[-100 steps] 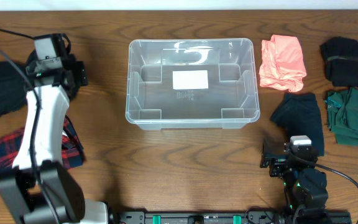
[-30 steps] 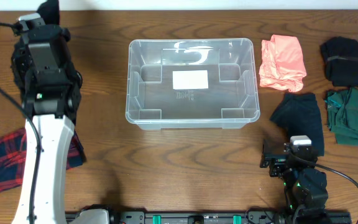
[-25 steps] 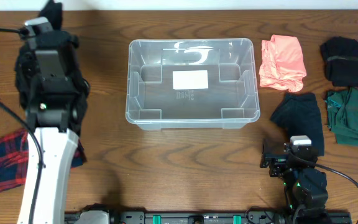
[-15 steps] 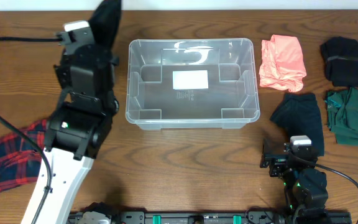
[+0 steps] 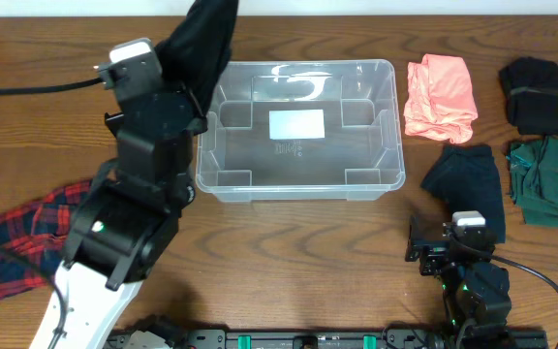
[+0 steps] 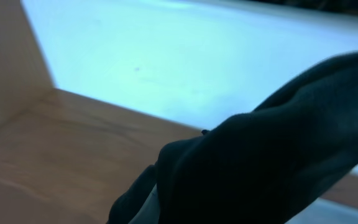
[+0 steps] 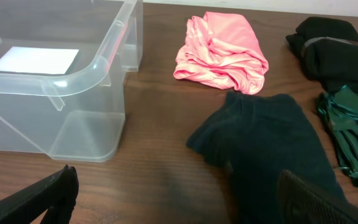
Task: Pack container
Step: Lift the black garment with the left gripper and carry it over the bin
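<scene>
**Change from the earlier views.** Half a second earlier the left arm (image 5: 129,208) stood to the left of the container (image 5: 298,186). It now reaches over the container's back-left corner. The black garment (image 5: 207,39), which lay on the surface (image 5: 289,262) far left of the container 3.3 s ago, is now lifted and hangs across that corner's rim. More of the red plaid cloth (image 5: 13,242) shows front-left of the container. The container, the right arm and the clothes to the container's right are unchanged.

**Fingers.** The left gripper (image 5: 190,79) is draped by the black garment. Its fingers are clamped on the cloth, which covers the lower right of the left wrist view. The right gripper (image 7: 178,183) rests front-right of the container with its fingers spread wide apart and nothing between them.

**Container.** It is a clear, colourless rectangular bin with rounded corners, a rolled rim and moulded inner steps. It stands upright in the middle of the surface, towards the back. A white label (image 5: 296,124) sits on its base and nothing lies inside.

**Edges and open room.**
- A pink garment (image 5: 441,97) lies just beside the container's right wall.
- A dark blue garment (image 5: 465,184) lies right of the front-right corner.
- A black bundle (image 5: 535,94) and a green garment (image 5: 548,179) lie further right.
- A bare wood strip runs along the container's front wall.
</scene>
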Robot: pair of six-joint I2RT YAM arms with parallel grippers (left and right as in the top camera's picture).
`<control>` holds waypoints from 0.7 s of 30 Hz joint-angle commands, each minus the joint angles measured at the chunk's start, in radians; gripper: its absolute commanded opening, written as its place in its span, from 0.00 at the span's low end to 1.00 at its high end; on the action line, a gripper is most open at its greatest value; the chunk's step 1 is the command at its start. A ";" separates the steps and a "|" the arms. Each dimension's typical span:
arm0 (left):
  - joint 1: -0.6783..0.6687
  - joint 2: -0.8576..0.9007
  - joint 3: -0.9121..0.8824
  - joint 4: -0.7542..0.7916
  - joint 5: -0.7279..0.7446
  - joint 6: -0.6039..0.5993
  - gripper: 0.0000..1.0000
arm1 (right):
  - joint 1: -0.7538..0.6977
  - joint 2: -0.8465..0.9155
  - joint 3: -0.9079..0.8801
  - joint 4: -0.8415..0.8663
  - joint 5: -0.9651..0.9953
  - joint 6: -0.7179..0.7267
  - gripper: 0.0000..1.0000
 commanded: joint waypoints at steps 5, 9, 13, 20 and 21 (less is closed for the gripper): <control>-0.001 -0.083 0.103 -0.001 0.243 -0.346 0.06 | -0.008 -0.002 -0.002 -0.002 0.002 0.003 0.99; -0.001 -0.064 0.103 -0.027 0.364 -0.481 0.06 | -0.008 -0.002 -0.002 -0.002 0.002 0.003 0.99; -0.001 -0.021 0.100 -0.045 0.444 -0.576 0.06 | -0.008 -0.002 -0.002 -0.002 0.002 0.003 0.99; -0.001 0.085 0.099 -0.044 0.574 -0.683 0.06 | -0.008 -0.002 -0.002 -0.002 0.002 0.003 0.99; -0.001 0.100 0.099 -0.044 0.595 -0.694 0.05 | -0.008 -0.002 -0.002 -0.002 0.002 0.003 0.99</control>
